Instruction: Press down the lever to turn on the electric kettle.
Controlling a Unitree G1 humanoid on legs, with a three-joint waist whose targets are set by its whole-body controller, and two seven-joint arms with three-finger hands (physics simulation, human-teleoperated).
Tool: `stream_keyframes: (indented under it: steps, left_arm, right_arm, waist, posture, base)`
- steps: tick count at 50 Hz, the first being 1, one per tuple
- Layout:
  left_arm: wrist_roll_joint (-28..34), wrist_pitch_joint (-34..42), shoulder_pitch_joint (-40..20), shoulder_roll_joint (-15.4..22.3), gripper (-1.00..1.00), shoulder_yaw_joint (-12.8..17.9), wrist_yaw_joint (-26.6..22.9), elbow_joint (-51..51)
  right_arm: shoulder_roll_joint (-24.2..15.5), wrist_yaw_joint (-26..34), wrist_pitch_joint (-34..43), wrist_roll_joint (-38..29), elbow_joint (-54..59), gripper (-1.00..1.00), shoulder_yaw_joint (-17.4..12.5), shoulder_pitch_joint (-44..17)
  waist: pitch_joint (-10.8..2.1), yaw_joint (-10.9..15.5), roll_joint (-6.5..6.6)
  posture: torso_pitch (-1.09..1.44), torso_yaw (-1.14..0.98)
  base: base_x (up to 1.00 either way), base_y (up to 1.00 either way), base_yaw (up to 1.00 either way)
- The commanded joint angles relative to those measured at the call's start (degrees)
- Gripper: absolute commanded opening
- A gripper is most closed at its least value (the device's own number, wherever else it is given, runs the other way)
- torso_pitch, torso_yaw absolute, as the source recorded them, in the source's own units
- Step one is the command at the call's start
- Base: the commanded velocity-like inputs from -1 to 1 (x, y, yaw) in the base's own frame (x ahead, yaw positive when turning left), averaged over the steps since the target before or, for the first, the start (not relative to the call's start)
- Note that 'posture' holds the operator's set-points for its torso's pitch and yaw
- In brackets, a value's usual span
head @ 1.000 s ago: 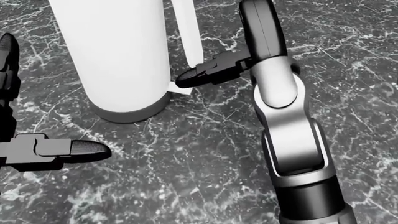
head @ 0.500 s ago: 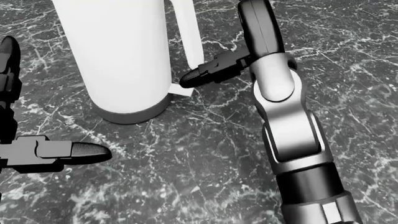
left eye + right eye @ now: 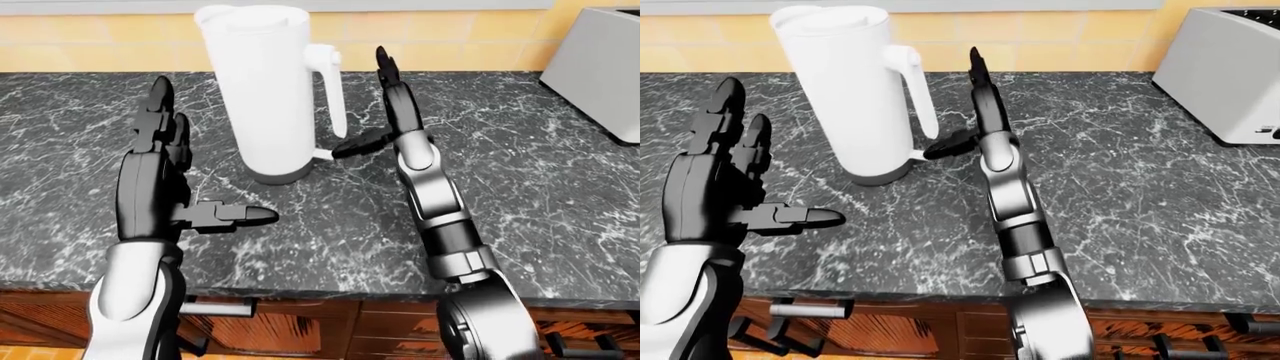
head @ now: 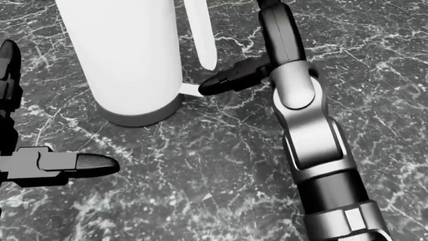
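Right robot hand (image 3: 385, 105): your fingers spread, thumb tip at the white lever (image 4: 190, 90).
Kettle: tall white cylindrical electric kettle (image 3: 260, 90), just left.
Left robot hand (image 3: 165, 165): spread, apart.

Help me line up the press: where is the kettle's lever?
In the head view, the lever juts right from the kettle base, under the handle, beside the right hand thumb tip.

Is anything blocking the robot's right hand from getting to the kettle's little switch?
Nothing visible blocks it. The right hand has its thumb tip right at the small white lever sticking out at the bottom of the kettle, below the handle. Only bare countertop lies around them.
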Motion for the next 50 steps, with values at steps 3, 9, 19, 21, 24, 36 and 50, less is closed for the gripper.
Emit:
stream_keyframes:
  steps: [3, 9, 19, 21, 24, 36, 50]
  left_arm:
    - [0.1, -1.8, -0.9, 0.3, 1.00, 0.4, 0.1, -1.6]
    - [0.1, -1.9, -0.7, 0.3, 1.00, 0.3, 0.1, -1.7]
    - [0.3, -2.4, -0.6, 0.3, 1.00, 0.3, 0.0, -1.4]
    - [0.2, -2.3, -0.7, 0.3, 1.00, 0.5, 0.0, -1.3]
    - [0.2, -2.5, -0.6, 0.3, 1.00, 0.5, 0.0, -1.2]
    - [0.2, -2.1, -0.9, 0.4, 1.00, 0.4, 0.1, -1.3]
    - [0.1, -2.3, -0.8, 0.4, 1.00, 0.6, 0.1, -1.0]
  right_arm:
    - [-0.6, -1.0, -4.1, 0.2, 2.1, 1.00, -0.2, -3.5]
    - [-0.7, -2.0, -7.7, 0.2, 7.8, 1.00, -0.4, -4.1]
    - [-1.3, -2.5, -11.1, 0.5, 16.4, 1.00, -0.6, -8.9]
    - [-1.3, -2.4, -11.3, 0.6, 16.9, 1.00, -0.5, -9.4]
    - [-1.3, -2.5, -11.8, 0.6, 17.9, 1.00, -0.6, -9.9]
    - [-1.3, -2.0, -11.3, 1.2, 17.3, 1.00, -0.6, -10.5]
    - [-1.1, -2.7, -16.3, 0.6, 28.7, 1.00, -0.5, -16.3]
  waist:
    - [-1.46, 0.0, 0.15]
    - [-1.62, 0.0, 0.15]
    - [-1.47, -0.1, 0.20]
    - [-1.43, -0.1, 0.16]
    - [-1.37, -0.1, 0.15]
    - [-1.31, 0.0, 0.07]
    - [-1.44, -0.1, 0.27]
  posture:
    - [0.00, 0.00]
    - [0.00, 0.00]
    - [0.00, 0.00]
    - [0.00, 0.00]
    - [0.00, 0.00]
    - [0.00, 0.00]
    - [0.00, 0.00]
  base:
    - [0.00, 0.00, 0.00]
    - [0.00, 0.00, 0.00]
    - [0.00, 0.00, 0.00]
    - [0.00, 0.00, 0.00]
    - [0.00, 0.00, 0.00]
    - [0.00, 0.00, 0.00]
    - [0.00, 0.00, 0.00]
